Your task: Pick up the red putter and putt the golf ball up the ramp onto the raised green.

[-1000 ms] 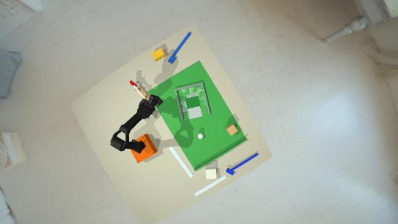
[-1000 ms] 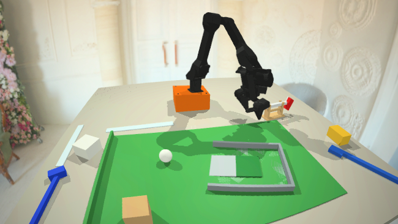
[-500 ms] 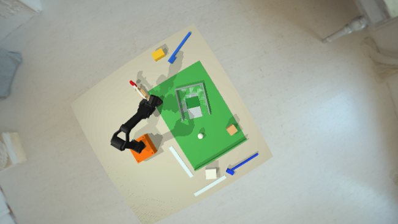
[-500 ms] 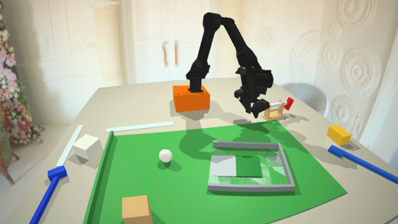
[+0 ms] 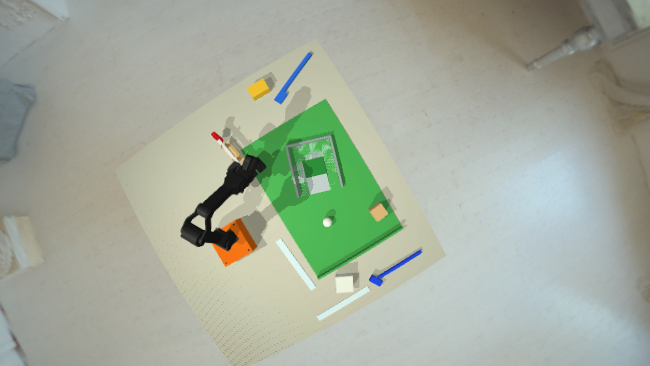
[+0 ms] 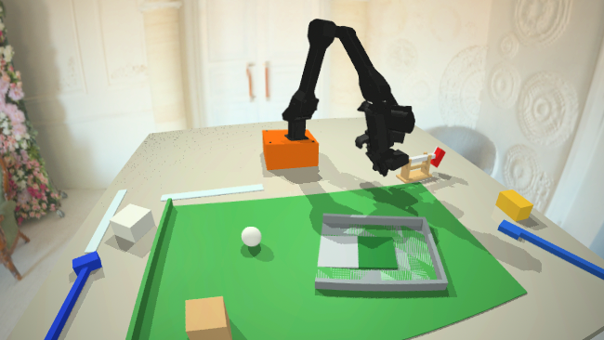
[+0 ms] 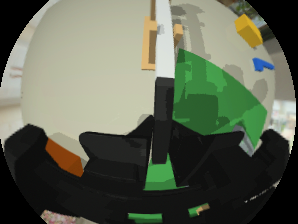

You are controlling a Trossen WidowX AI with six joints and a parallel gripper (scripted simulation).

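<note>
The red putter, with a red head (image 5: 216, 136) (image 6: 438, 157), white shaft (image 7: 165, 45) and black grip, lies across a small wooden stand (image 5: 233, 150) (image 6: 414, 176) (image 7: 148, 45). My gripper (image 6: 385, 166) (image 7: 157, 118) is shut on its black grip, low beside the green mat's corner. The white golf ball (image 5: 327, 222) (image 6: 251, 236) rests on the green mat (image 5: 350, 210) (image 6: 288, 297). The pale ramp (image 5: 319, 184) (image 6: 338, 252) leads to the dark raised green (image 5: 315, 167) (image 6: 377, 253), inside a grey wall (image 6: 381, 284) open on the ramp side. The ball is hidden in the wrist view.
Blue putters lie at the far end (image 5: 297, 75) (image 6: 558, 249) and near end (image 5: 400, 265) (image 6: 70, 302). A yellow block (image 5: 258, 89) (image 6: 513, 204) (image 7: 248, 30) and white block (image 5: 344, 284) (image 6: 132, 224) stand off the mat; an orange-tan block (image 5: 378, 212) (image 6: 206, 318) is on it.
</note>
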